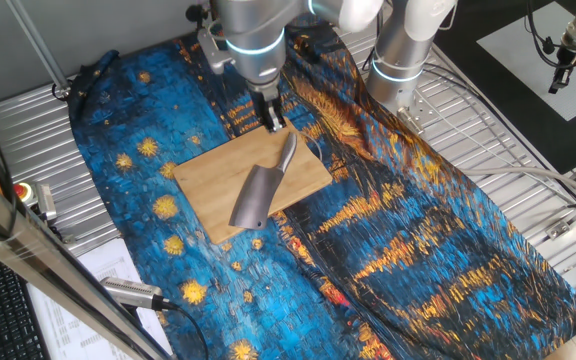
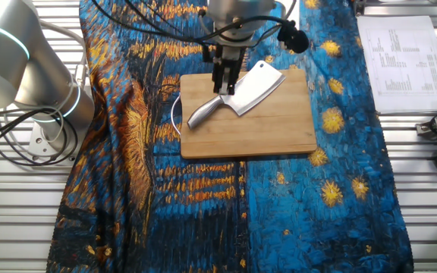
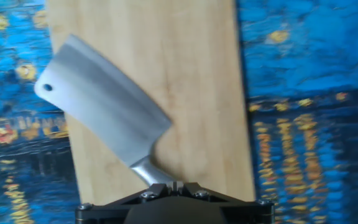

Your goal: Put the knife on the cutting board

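**Knife lying on the board, gripper above its handle**

Gripper (image 2: 226, 82) first: we found it hanging straight down over the knife's handle, at the board's edge nearest the arm's base. Its dark fingers (image 1: 271, 113) looked close together, but we could not tell from any view whether they were shut, slightly apart, or touching the handle; in the hand view only the black base of the gripper (image 3: 173, 202) showed, with the handle running under it.

Going from largest to smallest, we saw the blue and orange starry cloth (image 2: 203, 212) spread over the ribbed metal table (image 2: 21, 227). On the cloth lay the cutting board (image 2: 279, 129), flat and light tan. On the board rested the knife (image 2: 245, 89), lying flat and set diagonally. Its broad grey blade (image 3: 104, 112) crossed one long edge of the board, so the corner with the small hole overhung the cloth. Its shiny rounded handle (image 1: 287, 152) lay wholly over the wood.

Off to the side we noted printed papers (image 2: 400, 53) on the table.
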Controlling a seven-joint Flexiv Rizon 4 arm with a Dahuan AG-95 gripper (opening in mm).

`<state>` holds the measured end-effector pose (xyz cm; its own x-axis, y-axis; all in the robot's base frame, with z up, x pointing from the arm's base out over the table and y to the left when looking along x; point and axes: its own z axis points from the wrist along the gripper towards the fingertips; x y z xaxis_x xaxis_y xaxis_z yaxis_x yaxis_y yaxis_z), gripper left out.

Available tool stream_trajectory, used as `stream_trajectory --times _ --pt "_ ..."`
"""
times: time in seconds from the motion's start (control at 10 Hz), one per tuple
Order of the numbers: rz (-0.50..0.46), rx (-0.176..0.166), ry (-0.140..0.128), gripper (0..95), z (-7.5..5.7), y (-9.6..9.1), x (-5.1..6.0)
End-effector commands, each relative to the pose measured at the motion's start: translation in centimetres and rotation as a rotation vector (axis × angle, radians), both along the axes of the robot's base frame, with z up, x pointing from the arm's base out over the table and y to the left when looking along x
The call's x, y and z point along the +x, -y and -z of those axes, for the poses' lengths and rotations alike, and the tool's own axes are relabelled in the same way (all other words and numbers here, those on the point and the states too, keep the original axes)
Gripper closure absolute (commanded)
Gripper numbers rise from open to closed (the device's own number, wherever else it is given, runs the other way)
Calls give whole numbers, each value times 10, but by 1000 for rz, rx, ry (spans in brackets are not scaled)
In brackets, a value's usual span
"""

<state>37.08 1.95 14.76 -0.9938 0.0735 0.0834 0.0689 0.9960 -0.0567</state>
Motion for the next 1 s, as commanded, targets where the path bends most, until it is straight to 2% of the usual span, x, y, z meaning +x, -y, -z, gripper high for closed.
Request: stream_trajectory --times 0.1,0.4,0.7,1.0 --pt "-26 16 -16 950 -5 -6 13" --pt "-45 26 -15 950 -2 -5 14" --pt "-52 26 -42 950 -3 -3 14" --pt "-53 27 -39 950 -3 -2 13"
